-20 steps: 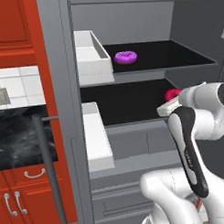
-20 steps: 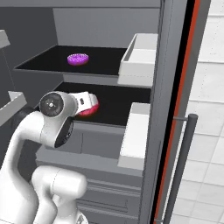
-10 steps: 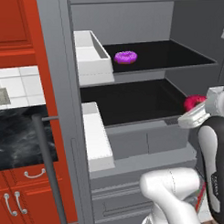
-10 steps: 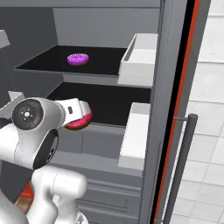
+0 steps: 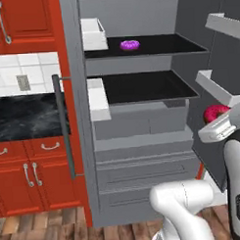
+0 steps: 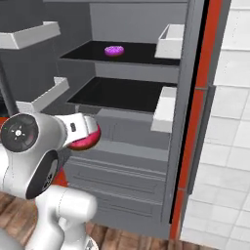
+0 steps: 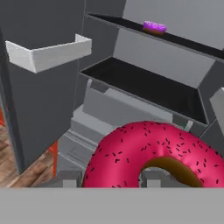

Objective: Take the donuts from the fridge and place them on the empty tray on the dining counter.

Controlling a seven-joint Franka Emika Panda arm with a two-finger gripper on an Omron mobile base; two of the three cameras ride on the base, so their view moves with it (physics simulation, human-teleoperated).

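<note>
**A:** Where is the gripper, and what is it doing?

**B:** The gripper [image 6: 87, 137] is out in front of the open fridge [image 5: 142, 136], about level with the drawers. Its jaws pinch a pink donut [image 7: 153, 153] with dark sprinkles. From the right base camera, the donut sticks out past the white hand.

**A:** And the other donut?

**B:** The purple donut [image 5: 129, 44] lies on the upper black shelf [image 5: 153, 45] inside the fridge, toward the left and near a white door bin [image 5: 93, 33]. The lower black shelf [image 5: 145, 87] is bare.

**A:** What surrounds the fridge?

**B:** Both doors stand open. Left of the fridge are red cabinets [image 5: 25, 169] with a black marble strip [image 5: 26, 115] between them. On the right is a white tiled wall [image 6: 227, 122]. The floor [image 5: 42, 230] is wood.
</note>
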